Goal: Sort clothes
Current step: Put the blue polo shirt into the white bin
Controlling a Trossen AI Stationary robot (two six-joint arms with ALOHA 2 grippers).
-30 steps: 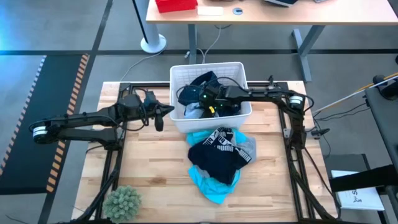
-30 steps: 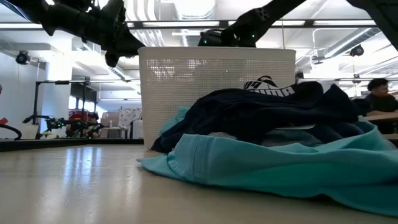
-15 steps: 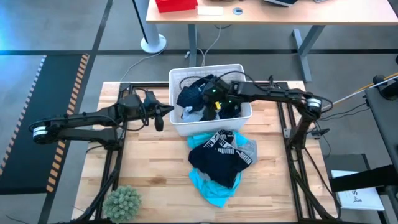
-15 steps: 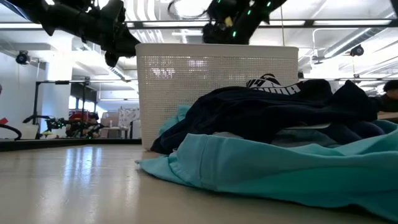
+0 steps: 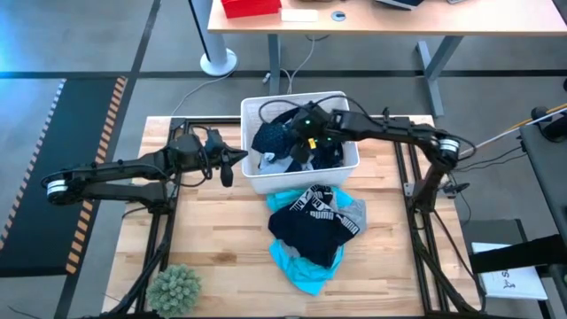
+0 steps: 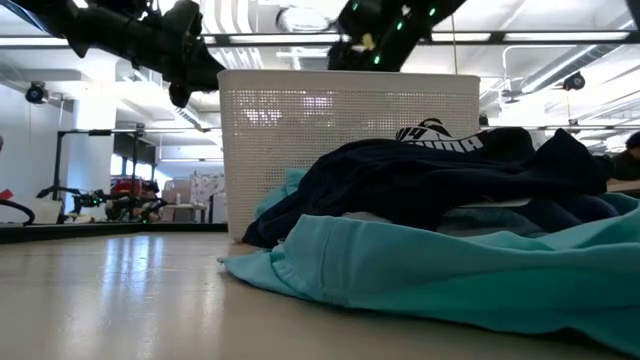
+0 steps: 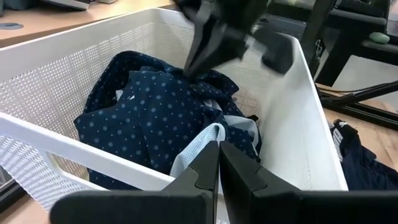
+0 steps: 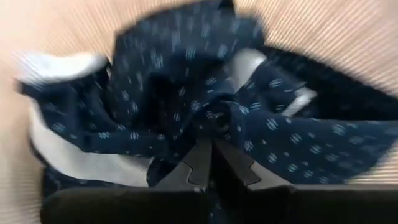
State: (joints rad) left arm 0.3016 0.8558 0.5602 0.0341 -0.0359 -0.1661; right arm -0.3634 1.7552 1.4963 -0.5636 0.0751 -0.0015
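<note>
I see the white basket (image 5: pixel 257 182) at the worktop's far edge, its walls ringing the clothes inside, and a fuzzy green ball (image 5: pixel 175 287) at the near left corner. My right gripper (image 7: pixel 194 65) reaches down into the basket, clenched on the navy patterned garment (image 7: pixel 149 118), pinching its fabric. My left gripper (image 5: pixel 227 166) hangs clamped and empty just beside the basket's left wall. A pile of clothes (image 5: pixel 310 232) lies mid-worktop, with bare wood on either side.

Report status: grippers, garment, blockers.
Right gripper shut on navy patterned garment, inside white basket. Left gripper shut, empty, at basket's left wall. Other clothes pile on table in front; nothing blocking.
</note>
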